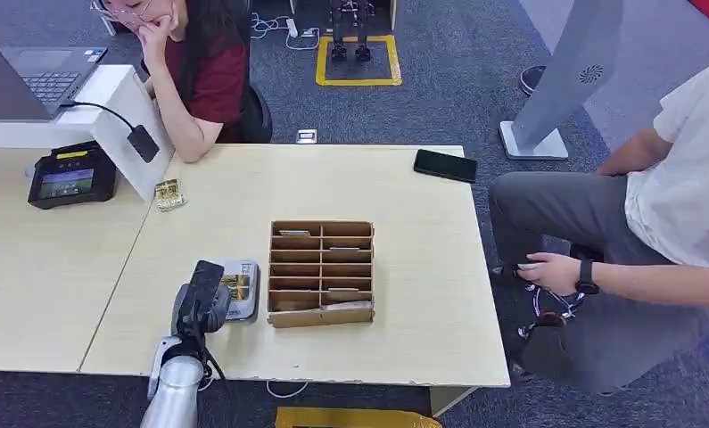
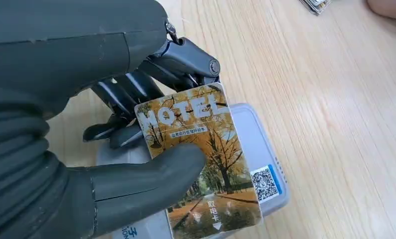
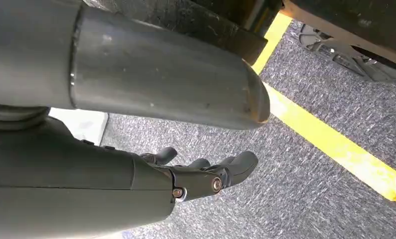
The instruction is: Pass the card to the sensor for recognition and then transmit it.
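- The robot's left hand (image 2: 136, 149) grips a glossy hotel key card printed with autumn-yellow trees (image 2: 203, 164). The thick grey thumb presses on the card's printed face and the darker fingers (image 2: 121, 99) close behind it.
- The card hovers directly above a flat pale-grey plastic card holder with a blue QR sticker (image 2: 265, 149), which lies near the front edge of the light wooden table (image 1: 404, 339).
- In the left wrist view the card's long axis runs away from the palm, the end printed "HOTEL" nearest the fingers and the far end sticking out free past the thumb.
- The black card-reader terminal with a lit screen (image 1: 70, 176) stands on the adjoining table, towards its back edge, well apart from the hand. It lies ahead and to the robot's left.
- This looks like the start of the pass to the sensor. The left hand already has the card and is the nearer one, so the reach is probably forward and leftward.
- The right hand (image 3: 200, 174) hangs beside the robot above grey carpet with a yellow floor line, fingers loosely curled and holding nothing.
- A brown cardboard sorting box with small compartments (image 1: 321, 272) sits just right of the left hand.
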Tool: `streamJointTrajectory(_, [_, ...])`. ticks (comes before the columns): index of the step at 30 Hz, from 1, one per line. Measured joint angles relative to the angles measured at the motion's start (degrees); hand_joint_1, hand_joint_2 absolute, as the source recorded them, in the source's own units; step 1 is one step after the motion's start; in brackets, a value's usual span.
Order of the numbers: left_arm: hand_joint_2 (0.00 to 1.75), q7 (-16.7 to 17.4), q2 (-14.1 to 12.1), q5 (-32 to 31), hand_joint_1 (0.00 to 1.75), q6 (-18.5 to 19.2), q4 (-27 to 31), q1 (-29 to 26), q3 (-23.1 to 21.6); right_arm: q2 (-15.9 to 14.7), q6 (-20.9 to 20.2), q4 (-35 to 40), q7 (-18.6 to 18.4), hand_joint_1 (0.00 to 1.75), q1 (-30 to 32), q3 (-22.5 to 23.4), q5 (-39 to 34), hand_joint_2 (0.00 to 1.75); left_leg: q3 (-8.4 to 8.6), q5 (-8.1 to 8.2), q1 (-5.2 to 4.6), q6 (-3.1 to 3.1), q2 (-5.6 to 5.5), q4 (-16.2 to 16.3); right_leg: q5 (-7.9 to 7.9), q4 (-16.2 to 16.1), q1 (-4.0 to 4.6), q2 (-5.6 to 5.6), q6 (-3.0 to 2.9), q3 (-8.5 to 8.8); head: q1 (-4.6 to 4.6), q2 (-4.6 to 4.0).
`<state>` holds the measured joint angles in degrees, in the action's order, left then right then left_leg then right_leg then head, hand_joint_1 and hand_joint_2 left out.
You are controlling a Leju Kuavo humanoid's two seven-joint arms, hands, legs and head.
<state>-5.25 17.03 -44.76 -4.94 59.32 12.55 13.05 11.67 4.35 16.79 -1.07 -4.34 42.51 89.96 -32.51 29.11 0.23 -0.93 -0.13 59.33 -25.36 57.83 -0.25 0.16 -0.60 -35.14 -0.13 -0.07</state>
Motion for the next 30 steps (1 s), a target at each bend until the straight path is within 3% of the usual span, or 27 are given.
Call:
streamJointTrajectory(9, [1.75,-0.64,-0.13,-5.29,1.75,-4.18,-7.57,3.64,0.33,0.0,-0.24,-0.04,-0.33,0.0,-0.44,-1.2,0.0,0.0,0.01,-0.07,-0.01,-0.05,-0.14,0.0,0.01,0.0,-0.01,-0.16,0.01,0.07,-0.02,0.0])
streamJointTrajectory(18, [1.75,-0.85,-0.13,-5.49,1.75,-4.61,-8.51,4.1,0.33,0.0,-0.26,-0.04,-0.39,0.0,-0.51,-1.31,0.0,0.0,0.01,-0.08,-0.01,-0.08,-0.16,0.0,0.01,0.0,-0.01,-0.19,0.01,0.09,0.0,0.0])
streamJointTrajectory(21, [1.75,-1.38,-0.2,-7.17,1.75,-6.58,-13.72,6.9,0.89,0.0,-0.35,-0.07,-0.63,0.0,-0.78,-1.99,0.0,0.0,0.12,-0.09,-0.02,-0.08,-0.27,-0.01,0.01,0.0,-0.03,-0.29,0.01,0.25,-0.02,0.0])
streamJointTrajectory(22, [1.75,1.96,-0.39,-20.26,1.75,-13.19,-17.68,7.54,-1.26,0.02,0.5,-0.11,-0.33,0.0,-0.63,-2.03,-0.44,0.0,0.37,-0.07,-0.09,-0.09,-0.26,-0.04,-0.03,-0.01,-0.09,-0.28,0.04,0.49,0.0,0.0])
streamJointTrajectory(23, [1.75,2.14,-0.33,-24.66,1.75,-16.81,-20.2,7.71,-2.54,0.02,0.9,-0.15,0.13,0.0,-0.46,-2.03,-0.42,0.0,0.52,-0.05,-0.1,-0.11,-0.26,-0.06,-0.06,-0.01,-0.11,-0.28,0.07,0.62,0.0,0.0])
streamJointTrajectory(30, [1.75,2.23,-0.31,-28.37,1.75,-18.71,-25.05,9.0,-5.05,0.02,1.01,-0.35,0.24,0.0,-0.33,-1.57,-0.11,0.0,0.8,-0.1,-0.12,-0.11,-0.57,-0.08,-0.14,-0.02,-0.14,-0.53,0.16,1.01,0.0,0.0])
